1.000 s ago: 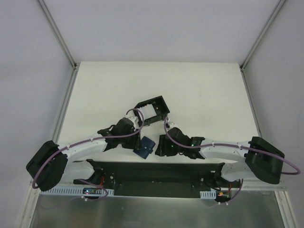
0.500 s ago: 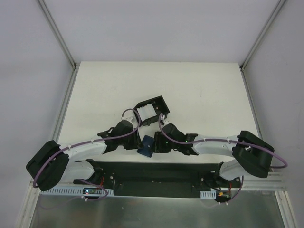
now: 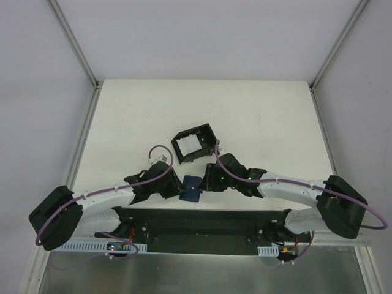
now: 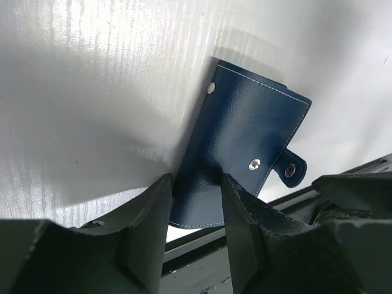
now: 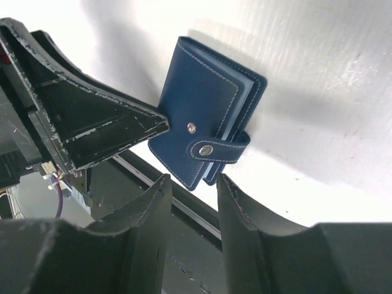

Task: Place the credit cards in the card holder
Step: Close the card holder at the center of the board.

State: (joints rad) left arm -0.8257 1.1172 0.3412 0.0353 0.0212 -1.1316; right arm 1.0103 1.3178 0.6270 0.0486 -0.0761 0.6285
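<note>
Card holder (image 4: pixel 248 131) between left claw (image 4: pixel 196 187), right claw (image 5: pixel 191 184)

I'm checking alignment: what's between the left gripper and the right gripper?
The folded blue card holder sits between the left gripper and the right gripper; the top view shows it.

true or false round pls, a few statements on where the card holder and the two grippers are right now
1. The card holder is folded, with its dark blue outside showing. True.
2. It sits inside the black box frame. False: it is outside the frame, apart from it and nearer the arm bases.
3. The left gripper and the right gripper flank it, one on each side. True.
4. The right gripper is clamped on it. False: its fingers stand apart with nothing between them.
</note>
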